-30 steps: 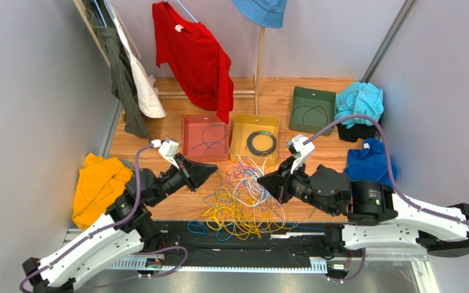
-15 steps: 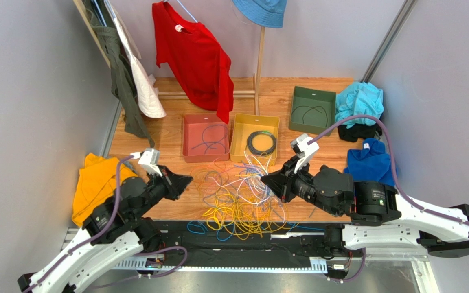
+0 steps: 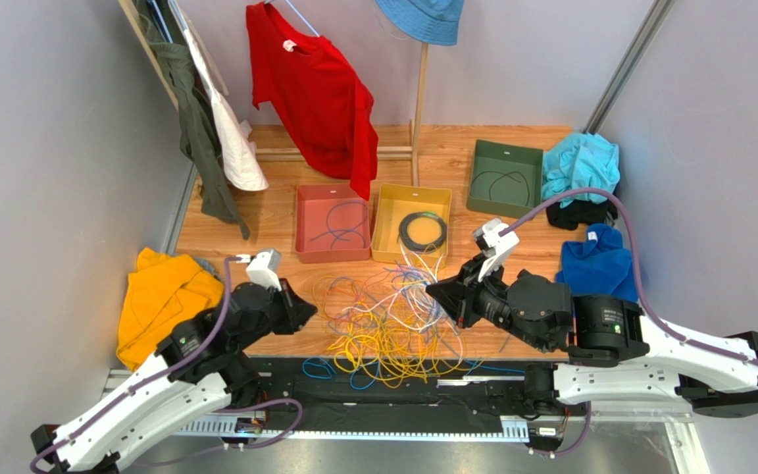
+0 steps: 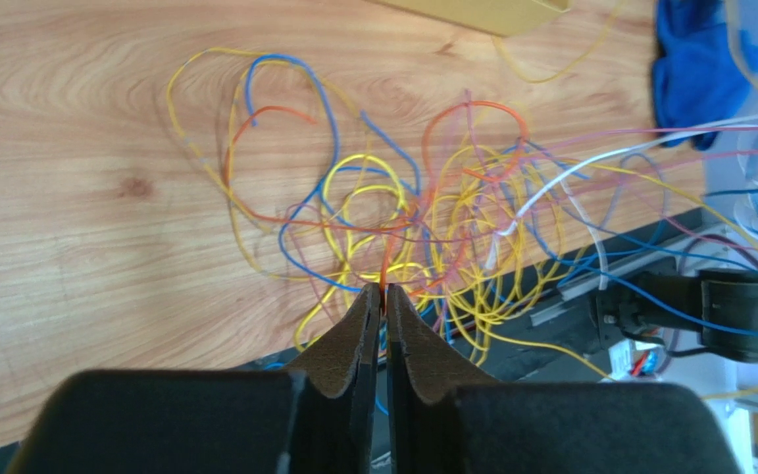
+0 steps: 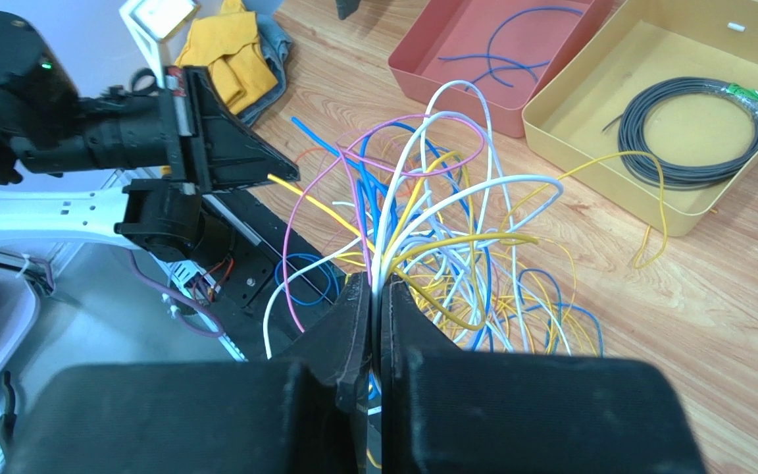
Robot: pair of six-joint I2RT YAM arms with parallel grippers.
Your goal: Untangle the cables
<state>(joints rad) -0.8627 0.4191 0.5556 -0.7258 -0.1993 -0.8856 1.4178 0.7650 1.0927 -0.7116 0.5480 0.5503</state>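
The cables (image 3: 388, 326) lie in a big messy heap on the table (image 3: 254, 222), in the middle by its near edge. The left gripper (image 4: 385, 289) is squeezed tight on one orange cable (image 4: 384, 267) at the left side of the heap. The right gripper (image 5: 375, 286) is squeezed tight on a bunch of white and yellow cables that stand up in loops at the right side. A red tray (image 3: 324, 188) and a yellow tray (image 3: 413, 189) sit just behind the heap.

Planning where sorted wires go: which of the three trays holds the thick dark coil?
The yellow tray, the middle one. The red tray holds loose blue wire; the green tray only a thin dark loop.
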